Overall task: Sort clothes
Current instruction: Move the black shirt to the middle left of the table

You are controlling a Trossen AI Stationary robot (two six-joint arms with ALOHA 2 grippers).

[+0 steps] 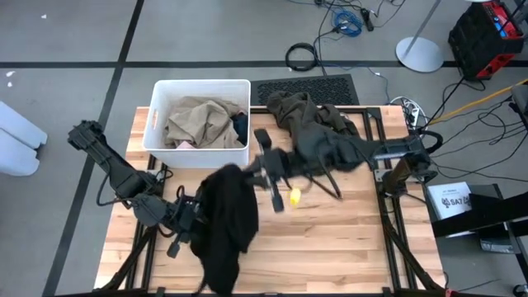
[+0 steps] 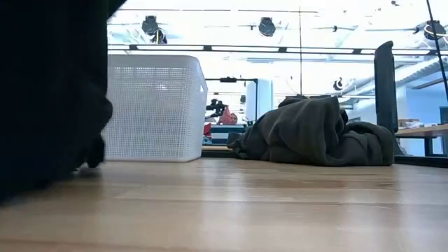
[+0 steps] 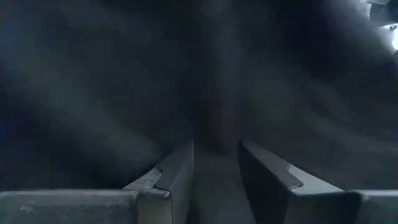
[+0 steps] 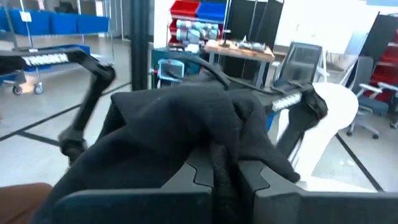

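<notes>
Right gripper (image 4: 225,171) clamped on black garment (image 1: 227,219), left gripper (image 3: 216,177) pinching same garment.

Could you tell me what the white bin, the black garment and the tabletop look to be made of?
The white bin looks like rigid plastic: its walls are a fine moulded mesh, matte. The black garment seems a soft, matte fabric, perhaps knit or fleece; it drapes in limp folds. The tabletop appears to be wood, pale jointed planks with visible grain and a slight sheen.

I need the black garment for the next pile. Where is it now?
In the high view the black garment hangs at the table's front left, just in front of the white bin, pinched by the right end effector.
</notes>
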